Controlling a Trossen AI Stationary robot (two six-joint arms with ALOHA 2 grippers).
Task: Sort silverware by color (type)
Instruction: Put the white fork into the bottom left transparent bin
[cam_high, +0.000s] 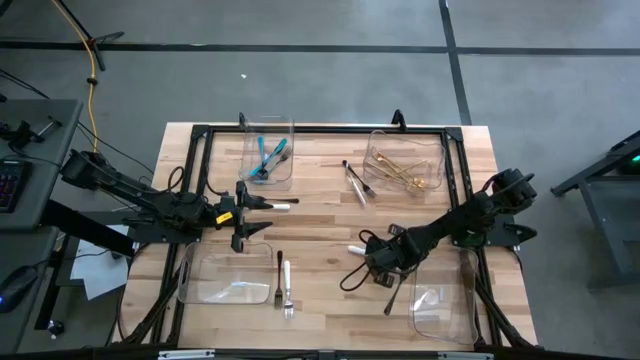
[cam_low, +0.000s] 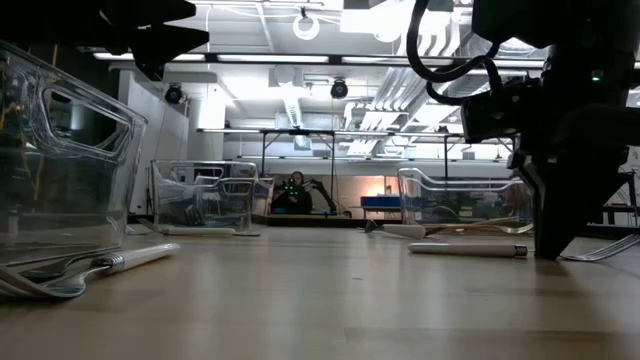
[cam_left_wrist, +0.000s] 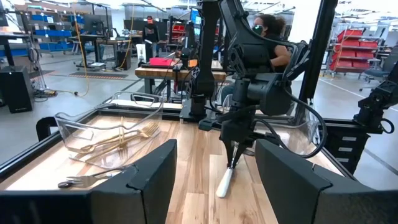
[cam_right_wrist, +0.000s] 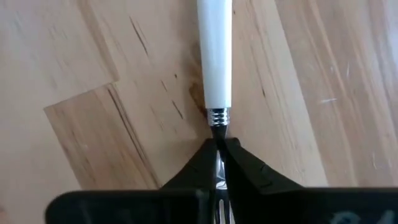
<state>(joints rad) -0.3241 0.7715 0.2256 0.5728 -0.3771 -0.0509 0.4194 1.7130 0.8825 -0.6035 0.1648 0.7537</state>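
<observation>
My right gripper (cam_high: 375, 256) is low over the table's near right part, shut on a white-handled fork (cam_right_wrist: 214, 56); it also shows in the left wrist view (cam_left_wrist: 234, 157) and the low view (cam_low: 548, 235). My left gripper (cam_high: 262, 214) hangs open and empty above the table's left middle, with another white-handled piece (cam_high: 283, 203) lying on the wood beside it. Teal pieces (cam_high: 268, 157) lie in the far left bin and gold ones (cam_high: 405, 172) in the far right bin. One dark piece and one white-handled piece lie on the wood between those bins. My right gripper pinches the fork's metal neck (cam_right_wrist: 217, 124), just below the white handle's ferrule, between its two fingertips (cam_right_wrist: 239, 155). The fingers come from above, pointing down, and lie across the fork. The white handle (cam_left_wrist: 224, 183) lies flat on the tabletop.
Two clear bins stand near the front edge, one at the left (cam_high: 225, 280) and one at the right (cam_high: 440, 310). A white-handled fork (cam_high: 287, 287) and a dark piece (cam_high: 279, 263) lie beside the left one. A dark piece lies by my right gripper. A person sits beyond the table (cam_left_wrist: 267, 31).
</observation>
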